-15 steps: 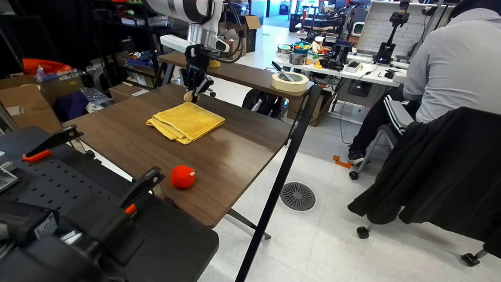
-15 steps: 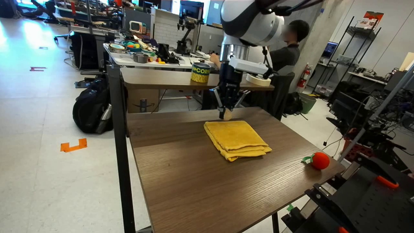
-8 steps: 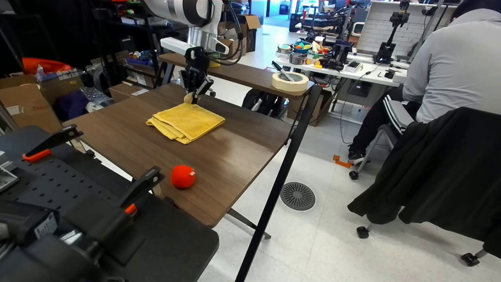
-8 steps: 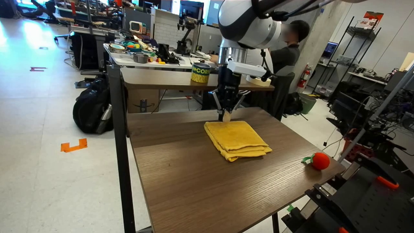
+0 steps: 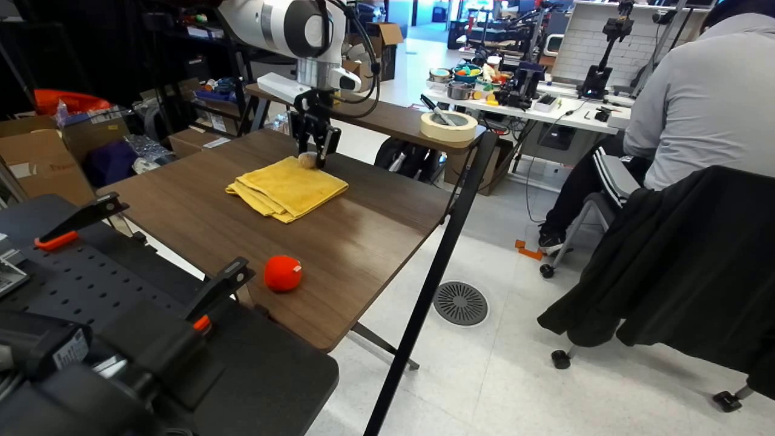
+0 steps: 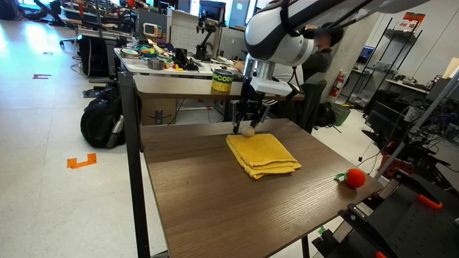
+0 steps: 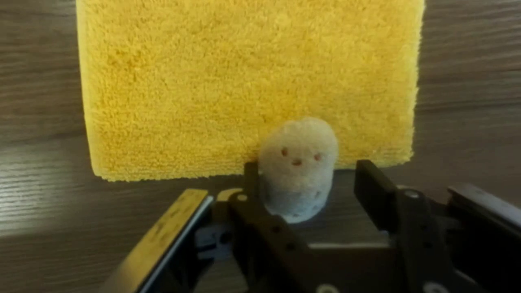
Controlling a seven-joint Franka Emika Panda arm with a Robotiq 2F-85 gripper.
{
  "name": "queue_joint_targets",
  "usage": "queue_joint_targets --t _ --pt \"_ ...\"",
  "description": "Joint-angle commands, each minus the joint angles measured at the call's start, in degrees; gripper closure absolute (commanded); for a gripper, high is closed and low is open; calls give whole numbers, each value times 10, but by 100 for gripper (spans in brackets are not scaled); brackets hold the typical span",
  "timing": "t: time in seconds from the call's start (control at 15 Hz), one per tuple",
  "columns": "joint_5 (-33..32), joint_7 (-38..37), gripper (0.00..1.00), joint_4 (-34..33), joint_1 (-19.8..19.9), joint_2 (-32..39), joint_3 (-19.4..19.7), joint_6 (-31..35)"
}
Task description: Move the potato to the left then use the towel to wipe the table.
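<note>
Wrist view: the gripper (image 7: 308, 171) is gripping nothing, its fingers (image 7: 376, 197) standing well parted on either side of a pale potato (image 7: 299, 162) with a small face. One finger is lying close against the potato, perhaps touching; a clear gap is separating the other. The spread is serving a release. The potato is overlapping, as seen here, the edge of a folded yellow towel (image 7: 244, 89); whether its weight is bearing on cloth or on the table (image 6: 215, 208) is not showing clearly. Such a position is probably explaining why the task is putting the potato first: anything lying against the towel would be hindering the wipe. The towel is lying flat in layers, likely to be offering a thick edge for pinching. In both exterior views a red tomato (image 6: 355, 178) is resting well apart, near a table edge, seemingly outside the work. Lettering: a can (image 6: 222, 80) on the raised shelf (image 6: 172, 86) is displaying "CORN"; a cardboard box (image 6: 159, 111) beneath is bearing a curved arrow, suggesting Amazon packaging. The tomato's white tag (image 5: 297, 268) is carrying nothing legible.
</note>
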State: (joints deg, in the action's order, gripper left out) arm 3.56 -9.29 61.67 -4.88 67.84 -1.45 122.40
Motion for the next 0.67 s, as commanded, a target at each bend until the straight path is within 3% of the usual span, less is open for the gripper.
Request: queue_joint_targets --t 0.0,0.07,0.13,0.47,0.6 --pt "1 28 41 -23 -13 9 -19 40" --pt "-1 38 52 -25 -19 8 -25 48" --pt "-4 48 53 -28 -26 7 -30 49" --pt "5 93 93 -39 -39 8 -60 44" --pt "4 102 100 -37 -41 5 -65 44"
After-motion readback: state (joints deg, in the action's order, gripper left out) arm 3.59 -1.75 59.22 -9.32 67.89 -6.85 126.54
